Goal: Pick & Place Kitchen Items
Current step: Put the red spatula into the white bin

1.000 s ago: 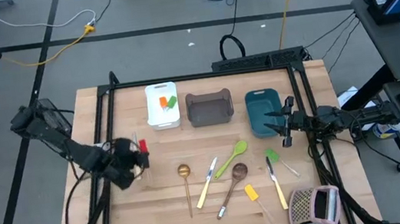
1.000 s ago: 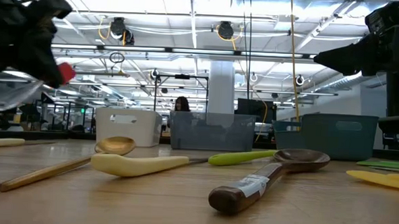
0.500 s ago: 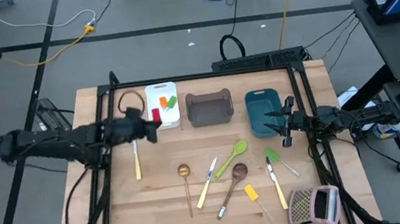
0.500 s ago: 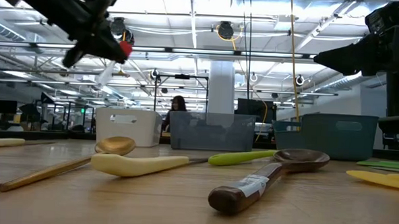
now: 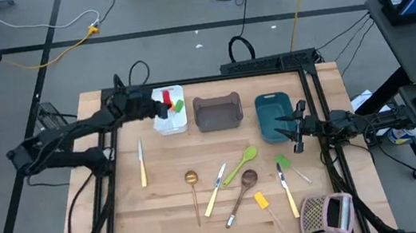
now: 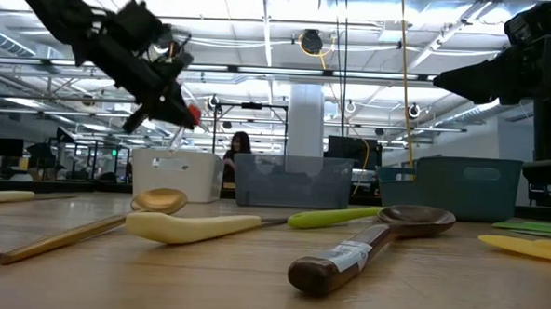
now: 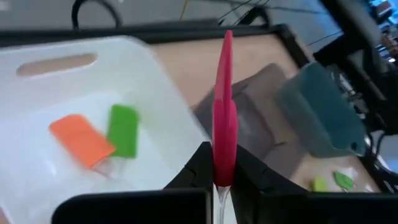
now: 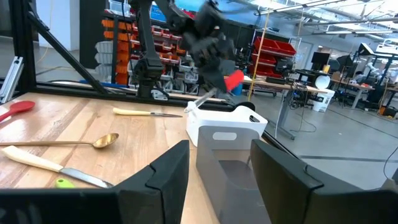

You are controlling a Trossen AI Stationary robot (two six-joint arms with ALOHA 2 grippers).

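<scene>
High view: left gripper (image 5: 160,107) sits in the upper left of the frame over the white tub (image 5: 170,125), clamped on a red spatula (image 5: 166,100). Right gripper (image 5: 297,130) waits at the right edge of the counter (image 5: 125,224) beside the teal tub (image 5: 272,101), fingers apart, holding nothing.

Handling, judged: the spatula looks light, with a soft red blade on a thin clear handle (image 7: 221,202). The grip sits at the blade's base, where it should not slip or bend much.

Left wrist view adds what the overhead hides: the blade stands on edge between the fingers, and an orange spatula (image 7: 81,140) and a green spatula (image 7: 122,129) already lie in the tub. Low view shows the gripper well above the tub rim.
</scene>
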